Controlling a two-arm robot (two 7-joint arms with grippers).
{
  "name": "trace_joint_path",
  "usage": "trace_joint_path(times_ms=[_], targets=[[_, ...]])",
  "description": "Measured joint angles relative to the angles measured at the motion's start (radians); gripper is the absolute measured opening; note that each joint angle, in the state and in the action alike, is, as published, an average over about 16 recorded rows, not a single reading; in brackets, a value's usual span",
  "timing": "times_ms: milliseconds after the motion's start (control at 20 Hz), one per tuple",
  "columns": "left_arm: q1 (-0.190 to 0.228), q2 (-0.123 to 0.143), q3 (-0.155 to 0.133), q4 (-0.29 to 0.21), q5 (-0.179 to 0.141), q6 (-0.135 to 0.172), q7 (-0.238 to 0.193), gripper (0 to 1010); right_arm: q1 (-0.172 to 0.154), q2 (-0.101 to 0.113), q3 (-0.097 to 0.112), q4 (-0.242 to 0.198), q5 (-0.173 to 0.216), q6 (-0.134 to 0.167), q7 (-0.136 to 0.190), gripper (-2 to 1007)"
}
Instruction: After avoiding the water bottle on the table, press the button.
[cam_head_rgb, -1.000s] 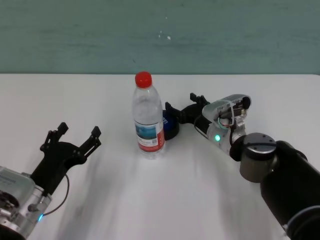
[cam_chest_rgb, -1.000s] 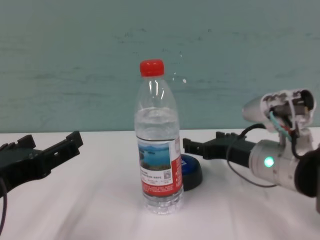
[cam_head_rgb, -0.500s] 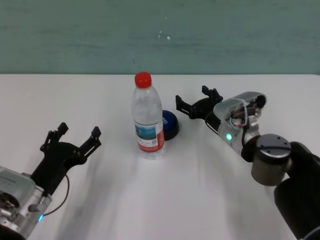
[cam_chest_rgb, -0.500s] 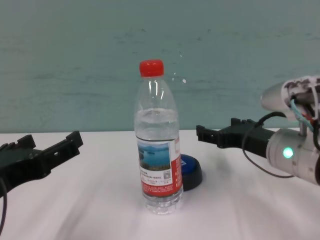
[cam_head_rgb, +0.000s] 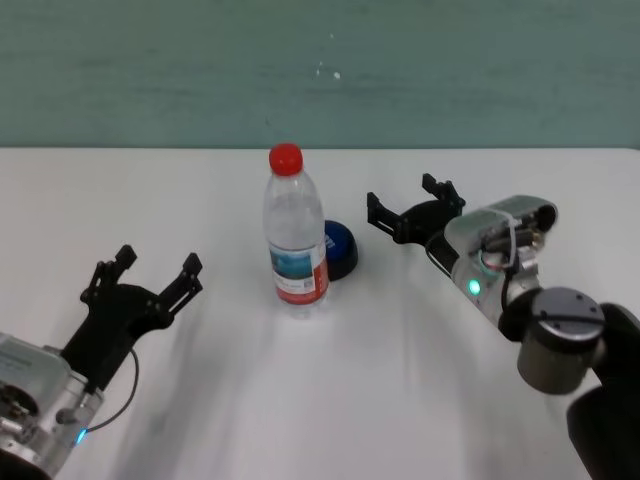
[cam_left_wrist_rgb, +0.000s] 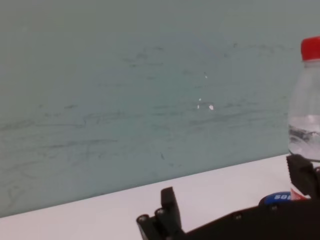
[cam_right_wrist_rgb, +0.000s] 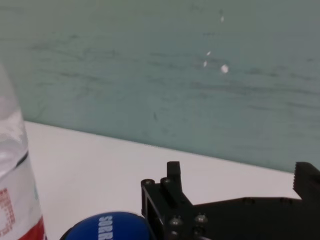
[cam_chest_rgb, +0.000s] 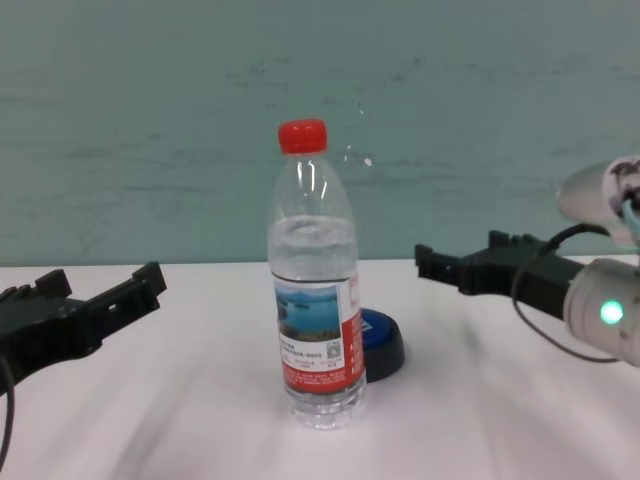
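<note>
White table (cam_head_rgb: 300, 400), teal wall; top-heavy, tippable bottle (cam_head_rgb: 295, 230) fronts stiff button (cam_head_rgb: 338, 247), press dome centre; right gripper (cam_head_rgb: 412, 212) fingers apart beside bottle, left gripper (cam_head_rgb: 145, 280) likewise, well off.

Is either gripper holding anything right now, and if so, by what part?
Nothing is held. The right gripper is open in the air to the right of the blue domed button; the left gripper is open and apart from the clear red-capped water bottle.
</note>
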Motion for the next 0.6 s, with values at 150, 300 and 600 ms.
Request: trace_joint_path(times_ms=[150,300,600], targets=[[0.0,0.0,0.0,0.0,0.0,0.0,0.0,1010,-0.034,0.005,0.005,-0.049,-0.007,0.006,-0.015,1004],[0.0,0.0,0.0,0.0,0.0,0.0,0.0,1010,-0.068,0.008,0.01,-0.097,-0.015,0.012,-0.029,1004],[0.0,0.0,0.0,0.0,0.0,0.0,0.0,1010,-0.134,0.006,0.016,-0.179,-0.037,0.015,-0.058,1004]])
